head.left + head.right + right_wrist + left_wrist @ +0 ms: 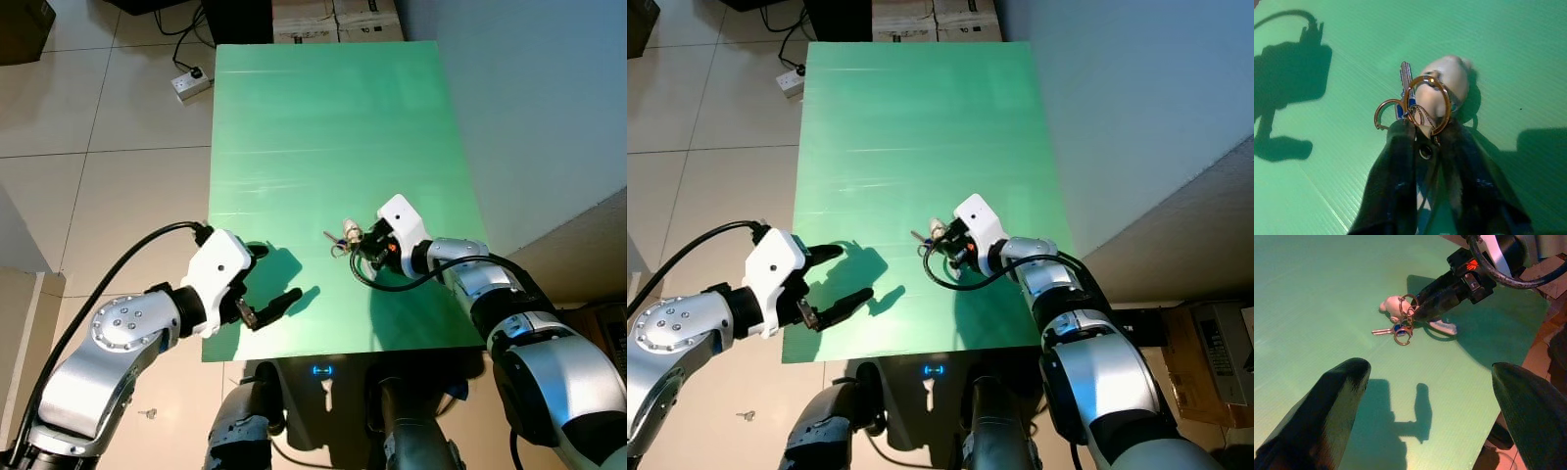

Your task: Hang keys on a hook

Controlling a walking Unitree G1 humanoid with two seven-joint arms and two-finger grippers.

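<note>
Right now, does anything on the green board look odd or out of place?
Nothing is spilled or damaged. The right tool is closed on the keys lying on the green board, and the left tool hovers open near its edge. No hook is in sight.

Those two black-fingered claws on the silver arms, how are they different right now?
The right gripper is pinched shut on the bunch of keys with brass rings, low on the green table; the left gripper is spread open and holds nothing, near the table's front left edge. Both have two long black fingers.
</note>
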